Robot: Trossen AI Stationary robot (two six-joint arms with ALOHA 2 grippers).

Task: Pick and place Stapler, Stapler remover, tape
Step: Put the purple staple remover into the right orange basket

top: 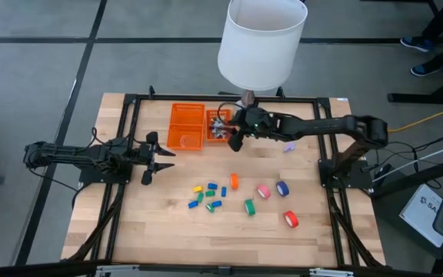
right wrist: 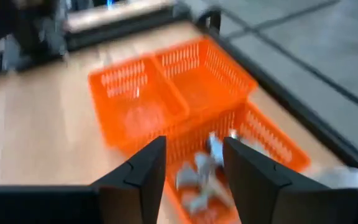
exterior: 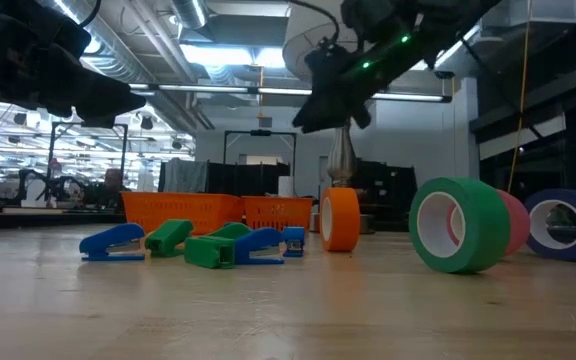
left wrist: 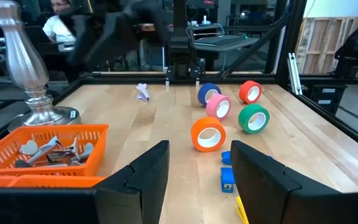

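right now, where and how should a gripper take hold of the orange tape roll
The orange tape roll stands on its edge, apart from the other rolls. Probably best to come straight down and pinch its two flat faces, or hook one finger through the open core; the curved tread would likely roll out of the fingers.

Tape rolls on the table [top: 152, 223]: five, one each orange [top: 234, 181], pink [top: 263, 191], blue [top: 282, 188], green [top: 249, 206], red [top: 291, 219]. Orange baskets [top: 187, 126]: three compartments seen. One white lampshade [top: 261, 40]. Small blue, green and yellow staplers [top: 207, 195]: clustered, count unclear.
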